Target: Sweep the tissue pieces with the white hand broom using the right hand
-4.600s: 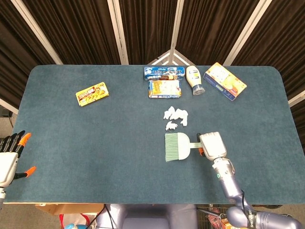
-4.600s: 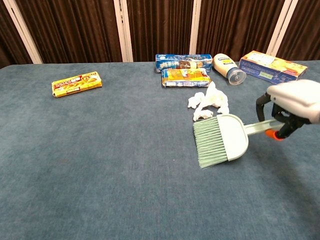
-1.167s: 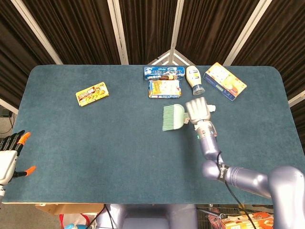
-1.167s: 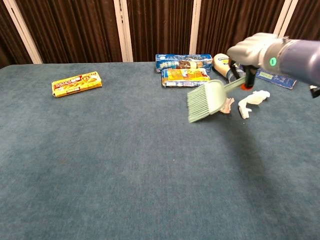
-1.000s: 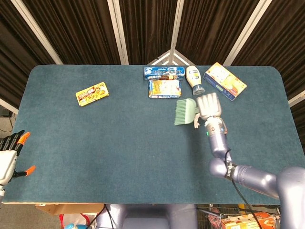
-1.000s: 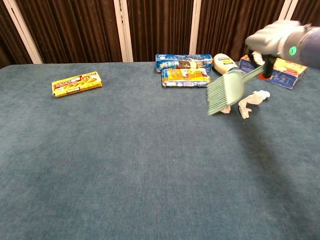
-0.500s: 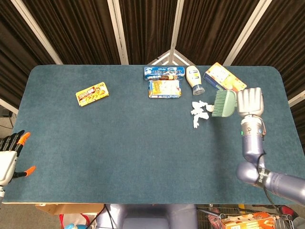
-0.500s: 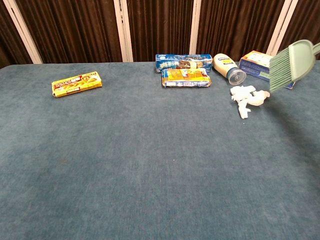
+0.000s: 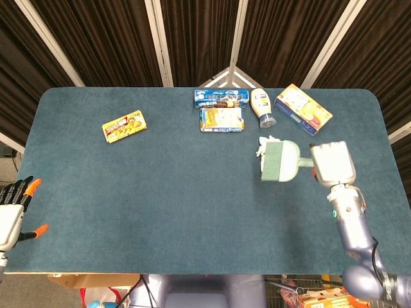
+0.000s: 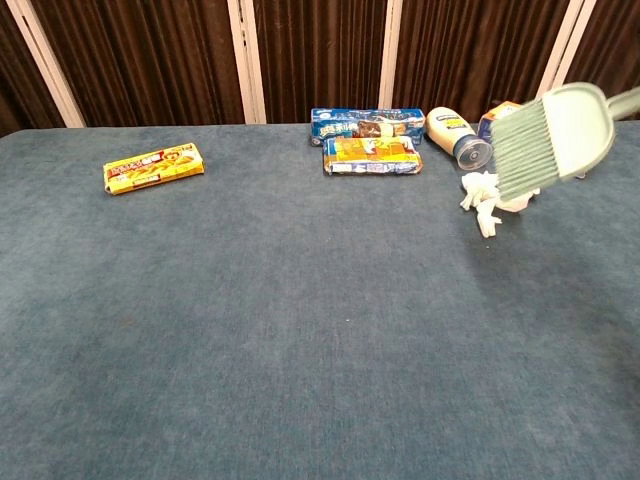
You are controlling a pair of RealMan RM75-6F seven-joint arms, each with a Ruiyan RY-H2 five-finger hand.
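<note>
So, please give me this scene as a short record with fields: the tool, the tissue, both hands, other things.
tool: white hand broom, bristles pointing left in head view
held by: right robot hand, gripping the handle
tissue pieces: partly hidden by the broom
left robot hand: at table's left edge, fingers apart, holding nothing
other things: yellow snack box, two biscuit packs, bottle, blue and orange box

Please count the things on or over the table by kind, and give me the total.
Snack packets: 3: yellow, blue, white-and-orange
Boxes: 1
Bottles: 1
Hand brooms: 1, held by the right robot hand
Tissue clusters: 1
Total: 7
</note>
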